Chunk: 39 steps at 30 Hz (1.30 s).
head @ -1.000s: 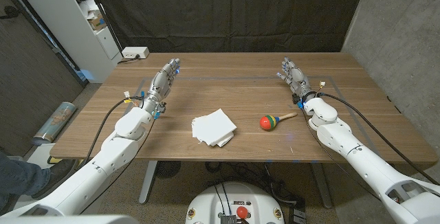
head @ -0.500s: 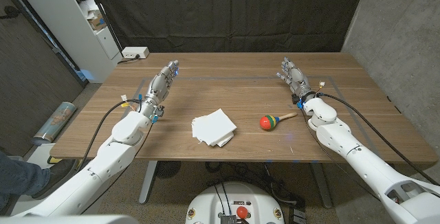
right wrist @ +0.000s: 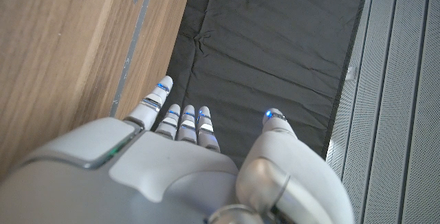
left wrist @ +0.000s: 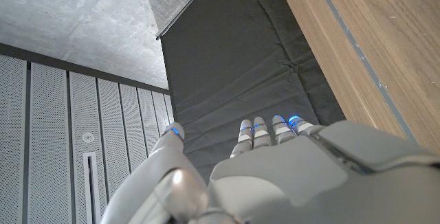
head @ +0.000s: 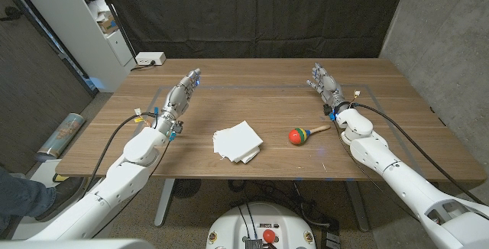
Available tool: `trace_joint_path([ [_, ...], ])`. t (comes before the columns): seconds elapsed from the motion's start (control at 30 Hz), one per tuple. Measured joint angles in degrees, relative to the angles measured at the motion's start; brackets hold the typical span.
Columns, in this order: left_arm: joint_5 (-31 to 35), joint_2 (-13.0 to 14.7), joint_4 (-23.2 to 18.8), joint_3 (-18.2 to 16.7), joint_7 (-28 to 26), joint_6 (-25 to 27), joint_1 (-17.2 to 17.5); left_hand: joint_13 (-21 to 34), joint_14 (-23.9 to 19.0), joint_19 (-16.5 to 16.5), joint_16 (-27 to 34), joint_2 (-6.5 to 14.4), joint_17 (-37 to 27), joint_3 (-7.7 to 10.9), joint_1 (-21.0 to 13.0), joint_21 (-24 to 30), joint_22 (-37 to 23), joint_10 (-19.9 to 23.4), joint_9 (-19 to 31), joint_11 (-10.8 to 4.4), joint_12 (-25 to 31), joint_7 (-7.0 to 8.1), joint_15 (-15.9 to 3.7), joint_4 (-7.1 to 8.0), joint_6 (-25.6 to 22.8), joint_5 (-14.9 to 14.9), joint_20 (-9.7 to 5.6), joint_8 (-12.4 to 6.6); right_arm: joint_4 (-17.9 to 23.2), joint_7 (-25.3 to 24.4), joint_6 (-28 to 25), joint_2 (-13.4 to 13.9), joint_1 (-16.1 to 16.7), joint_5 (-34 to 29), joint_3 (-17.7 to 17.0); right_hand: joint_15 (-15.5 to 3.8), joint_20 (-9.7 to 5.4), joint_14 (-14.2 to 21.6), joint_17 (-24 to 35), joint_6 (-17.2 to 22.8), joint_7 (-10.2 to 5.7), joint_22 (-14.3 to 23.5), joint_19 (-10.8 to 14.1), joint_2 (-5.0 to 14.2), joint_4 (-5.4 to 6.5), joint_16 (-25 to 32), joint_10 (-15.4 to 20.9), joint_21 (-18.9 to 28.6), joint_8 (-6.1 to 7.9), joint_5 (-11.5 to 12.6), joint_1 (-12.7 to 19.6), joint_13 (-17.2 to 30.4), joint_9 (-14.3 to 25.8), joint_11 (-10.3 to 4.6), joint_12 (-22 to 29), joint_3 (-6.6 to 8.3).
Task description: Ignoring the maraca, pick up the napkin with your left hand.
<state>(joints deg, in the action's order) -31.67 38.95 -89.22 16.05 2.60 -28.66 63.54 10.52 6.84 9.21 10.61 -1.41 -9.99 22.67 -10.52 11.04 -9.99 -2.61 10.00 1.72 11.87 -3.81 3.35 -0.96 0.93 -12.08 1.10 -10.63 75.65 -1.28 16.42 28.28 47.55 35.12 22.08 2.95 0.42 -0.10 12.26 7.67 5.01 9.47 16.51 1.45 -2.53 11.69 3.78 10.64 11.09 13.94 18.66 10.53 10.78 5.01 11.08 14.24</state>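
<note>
Matt wood-grain table (head: pixel 397 119), soft white paper napkin (head: pixel 238 141), glossy painted maraca (head: pixel 299 135), dark creased cloth backdrop (head: pixel 252 12).

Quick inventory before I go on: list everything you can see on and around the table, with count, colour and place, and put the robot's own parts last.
napkin: one small stack, white, table middle near the front edge, untouched.
maraca: one, red, green, yellow and blue head with a wooden handle, lying just right of the napkin.
table: one, brown wood, with thin tape lines near its far part.
power strip: one, white, at the far left corner of the table.
shelf unit: one, white, beyond the table's left side.
curtain: one, black, behind the table.
roll: one, silvery, on the floor to the left.
left hand: one, grey and white, fingers extended, left of the napkin, holding nothing.
right hand: one, grey and white, far right of the table, holding nothing.
</note>
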Motion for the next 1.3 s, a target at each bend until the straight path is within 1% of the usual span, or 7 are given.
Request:
trace_joint_path([
  [0.13, 0.2, 0.2, -0.6, -0.1, -0.1, -0.1, 0.6, 0.0, 0.0, 0.0, 0.0, 0.0, 0.0, 0.0, 0.0, 0.0, 0.0, 0.0, 0.0, 0.0, 0.0, 0.23, 0.0, 0.0, -0.2, 0.0, 0.04, 0.0, 0.0, 0.0, 0.2, 0.0, 0.0, 0.0, 0.0, 0.0, 0.0, 0.0, 0.0, 0.0, 0.0, 0.0, 0.0, 0.0, -0.24, 0.0, 0.0, 0.0, 0.0, 0.0, 0.0, 0.0, 0.0, 0.0, 0.0, 0.24],
  [0.6, 3.3, 1.2, -3.0, -0.6, -2.0, -1.2, 2.8, 0.3, 0.0, 0.0, 0.0, 0.2, 0.0, -0.23, -0.2, 0.0, 0.0, 0.0, 0.0, 0.0, 0.0, 0.03, 0.0, -0.23, -0.4, 0.0, 0.04, 0.0, -0.7, 0.4, 0.5, -0.3, -0.3, 0.2, -0.2, 0.0, 0.0, 0.0, -0.3, 0.0, 0.0, 0.0, 0.0, 0.31, -0.24, 0.0, 0.0, 0.0, 0.0, 0.0, 0.3, 0.0, 0.0, 0.0, 0.0, 0.25],
  [0.7, 3.8, 1.5, -3.5, -0.8, -2.3, -1.5, 3.5, 0.3, 0.0, 0.1, 0.0, 0.2, 0.0, -0.23, -0.2, 0.0, 0.0, 0.0, 0.0, 0.0, 0.0, 0.03, 0.0, -0.23, -0.4, 0.0, 0.08, 0.0, -1.0, 0.5, 0.6, -0.4, -0.5, 0.3, -0.2, 0.0, 0.0, 0.0, -0.3, 0.0, 0.0, 0.0, 0.0, 0.31, -0.72, 0.0, 0.0, 0.0, 0.0, 0.0, 0.3, 0.0, 0.0, 0.0, 0.0, 0.24],
  [0.83, 4.3, 1.7, -4.0, -1.1, -2.6, -1.7, 4.0, 0.3, 0.0, 0.3, 0.0, 0.2, 0.0, -0.23, -0.2, 0.0, 0.0, 0.0, 0.0, 0.0, 0.0, 0.03, 0.0, -0.23, -0.4, 0.0, 0.25, 0.0, -1.3, 0.6, 0.7, -0.6, -0.8, 0.3, -0.1, 0.0, 0.0, 0.0, -0.3, 0.0, 0.0, 0.0, 0.0, -0.01, -0.72, 0.0, 0.0, 0.0, 0.0, 0.0, 0.6, 0.0, 0.0, 0.0, 0.0, 0.24],
  [0.93, 5.3, 2.0, -4.5, -1.3, -3.1, -1.9, 4.6, 0.3, 0.0, 0.3, 0.0, 0.2, 0.0, -0.23, -0.2, 0.0, 0.0, 0.0, 0.0, 0.0, 0.0, 0.03, 0.0, -0.23, -0.4, 0.0, 0.25, 0.0, -1.4, 0.7, 0.7, -0.7, -0.9, 0.2, 0.0, 0.0, 0.0, 0.0, -0.3, 0.3, -0.31, 0.0, 0.0, 0.0, -0.72, 0.0, 0.0, 0.0, 0.0, 0.0, 0.6, 0.0, 0.0, 0.0, 0.0, 0.24],
  [0.97, 5.3, 2.1, -4.6, -1.3, -3.1, -1.9, 4.7, 0.3, 0.0, 0.3, 0.0, 0.2, 0.0, -0.23, -0.2, 0.0, 0.0, 0.0, 0.0, 0.0, 0.0, 0.03, 0.0, -0.23, -0.4, 0.0, 0.25, 0.0, -1.5, 0.7, 0.7, -0.7, -1.0, 0.2, 0.0, 0.0, 0.0, 0.0, -0.3, 0.3, -0.31, 0.0, 0.0, 0.25, -0.72, 0.0, 0.0, 0.0, 0.0, 0.0, 0.9, 0.0, 0.0, 0.0, 0.0, 0.24],
  [1.3, 7.8, 2.5, -5.6, -1.5, -4.1, -2.0, 5.3, 0.3, 0.0, 0.5, 0.0, 0.2, 0.0, -0.31, -0.7, 0.0, 0.0, 0.0, 0.0, 0.0, 0.0, 0.03, 0.0, -0.64, -0.4, 0.0, 0.45, 0.0, -1.7, 0.7, 0.9, -1.0, -1.4, -0.1, 0.3, 0.0, 0.0, 0.0, -0.3, 0.3, -0.31, 0.0, 0.0, 0.23, -0.71, 0.0, 0.0, 0.0, 0.0, 0.0, 0.8, 0.0, 0.0, 0.0, 0.0, 0.24],
])
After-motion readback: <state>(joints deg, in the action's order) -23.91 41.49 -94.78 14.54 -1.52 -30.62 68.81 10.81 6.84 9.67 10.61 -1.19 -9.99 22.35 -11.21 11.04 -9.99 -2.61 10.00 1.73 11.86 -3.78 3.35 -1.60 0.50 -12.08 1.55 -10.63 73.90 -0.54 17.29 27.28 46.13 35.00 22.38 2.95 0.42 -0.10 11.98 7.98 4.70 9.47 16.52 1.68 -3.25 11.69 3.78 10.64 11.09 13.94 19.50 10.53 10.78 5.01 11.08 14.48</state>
